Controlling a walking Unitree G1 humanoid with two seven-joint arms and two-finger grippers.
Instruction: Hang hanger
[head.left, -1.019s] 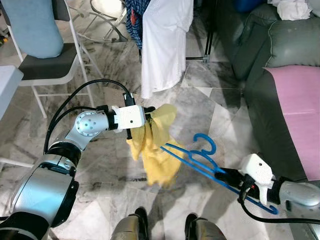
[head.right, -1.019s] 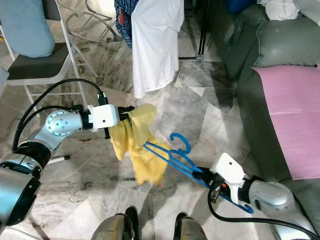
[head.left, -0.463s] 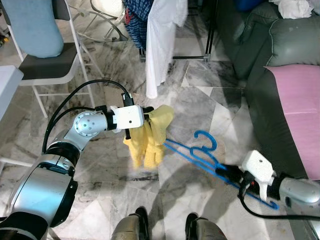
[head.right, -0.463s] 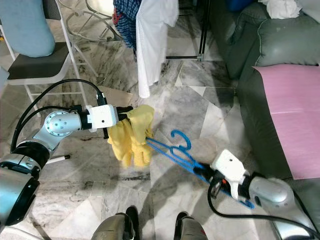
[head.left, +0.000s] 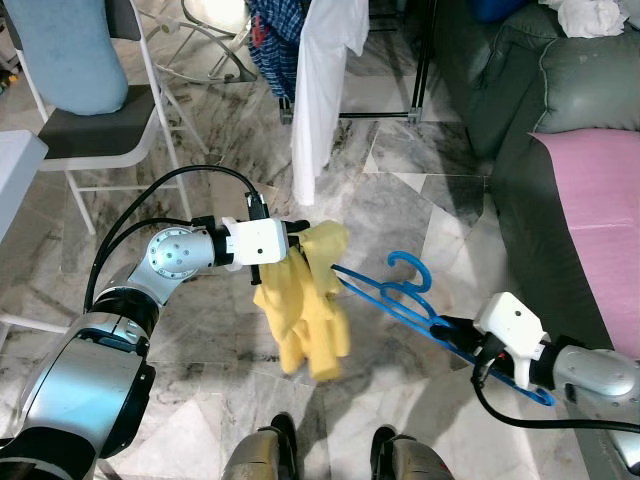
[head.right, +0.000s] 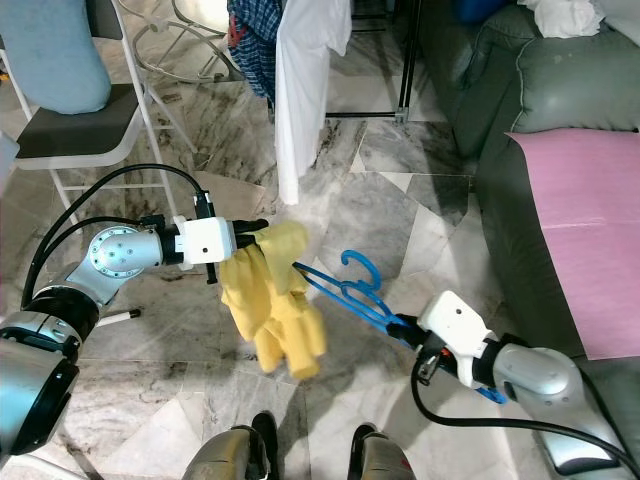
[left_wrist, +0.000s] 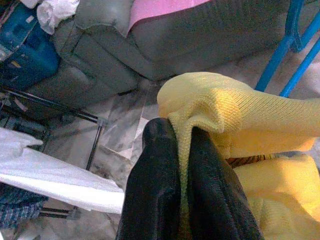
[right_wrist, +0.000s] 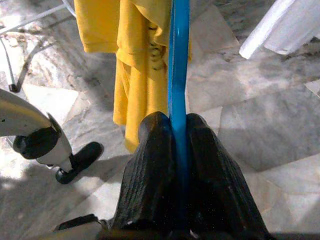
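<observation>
Yellow cloth (head.left: 302, 310) hangs lower now than half a second ago: its folds have dropped open again and swing below my left gripper (head.left: 297, 238), whose two black fingers (left_wrist: 165, 195) are pinched tight on the top edge of the fabric. My right gripper (right_wrist: 172, 150) is clamped narrowly on the blue hanger (head.left: 400, 300), and I see that arm has shifted a little, so the hanger's tip reaches just into the cloth beside the left gripper, with its hook (head.right: 358, 265) standing up between my two arms. Both things are held in the air over the floor, in front of my feet (head.left: 270, 450).

Grey-veined marble floor (head.left: 410, 200) lies below. A white garment (head.left: 322, 90) hangs from a black rack (head.left: 425, 60) ahead, with a folding chair (head.left: 100, 120) to the left carrying a pale blue cushion (head.left: 65, 50). A grey sofa (head.left: 520, 90) with a pink cover (head.left: 600, 220) runs along the right.
</observation>
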